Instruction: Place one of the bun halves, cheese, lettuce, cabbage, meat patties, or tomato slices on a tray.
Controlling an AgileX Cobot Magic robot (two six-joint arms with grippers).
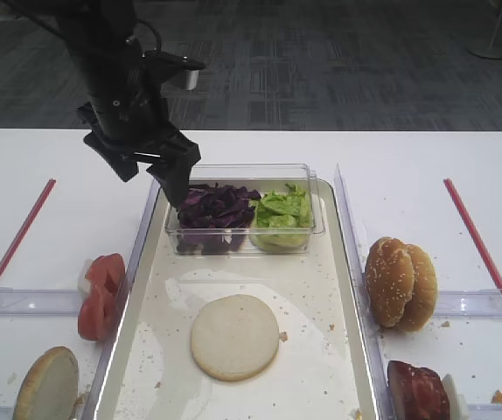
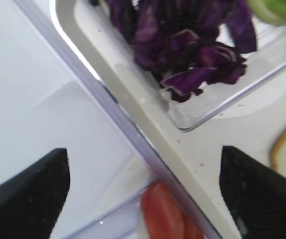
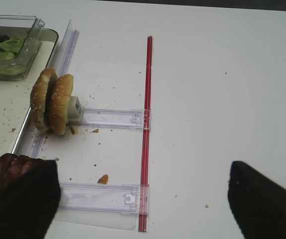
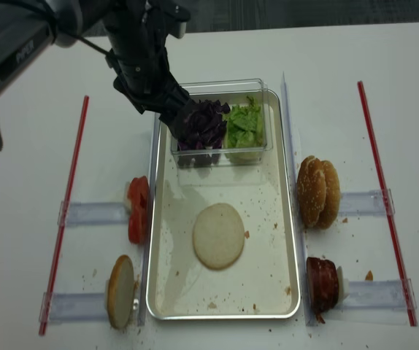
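Note:
A plain bun half (image 1: 234, 337) lies flat on the floor of the silver tray (image 1: 135, 289), with nothing touching it. My left gripper (image 1: 150, 171) hangs open and empty over the tray's left rim (image 2: 133, 124), beside the purple cabbage (image 2: 183, 45). The cabbage and the green lettuce (image 1: 282, 214) share a clear box at the tray's far end. Tomato slices (image 1: 101, 296) stand left of the tray, and one (image 2: 165, 214) shows below the left gripper (image 2: 143, 194). Meat patties (image 3: 8, 172) sit by the open, empty right gripper (image 3: 143, 199). Cheese is out of view.
Sesame buns (image 1: 400, 282) stand on edge right of the tray. Another bun half (image 1: 48, 385) leans at the lower left. Clear plastic rails (image 3: 108, 118) and red strips (image 3: 145, 129) lie on the white table on both sides. Crumbs dot the tray floor.

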